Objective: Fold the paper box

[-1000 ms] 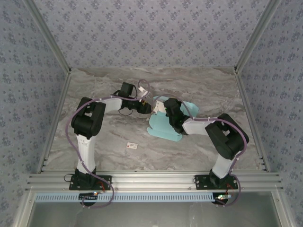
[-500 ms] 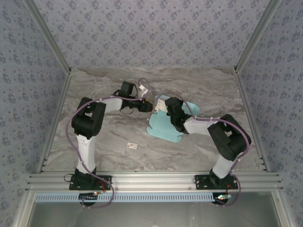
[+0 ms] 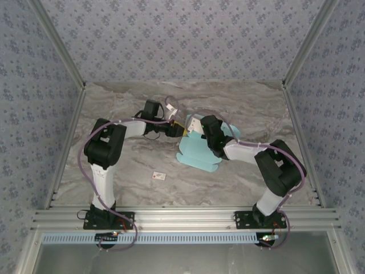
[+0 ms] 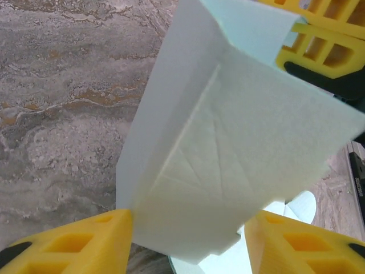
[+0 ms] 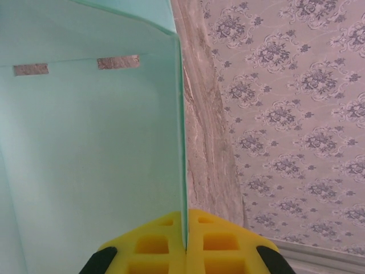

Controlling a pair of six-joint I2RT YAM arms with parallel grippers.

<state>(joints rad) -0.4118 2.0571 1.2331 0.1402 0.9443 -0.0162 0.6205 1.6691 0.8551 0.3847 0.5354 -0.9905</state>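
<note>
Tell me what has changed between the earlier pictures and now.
The left pincer moved slightly right, up to the raised flap of the paper box; its fingers now flank that flap. The right arm's elbow swung a little outward. The right pincer stayed shut on the card's edge; the box's flat part and the small white tag did not move.

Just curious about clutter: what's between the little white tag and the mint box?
Nothing: in the top view, only bare marbled table separates the tag from the box.
</note>
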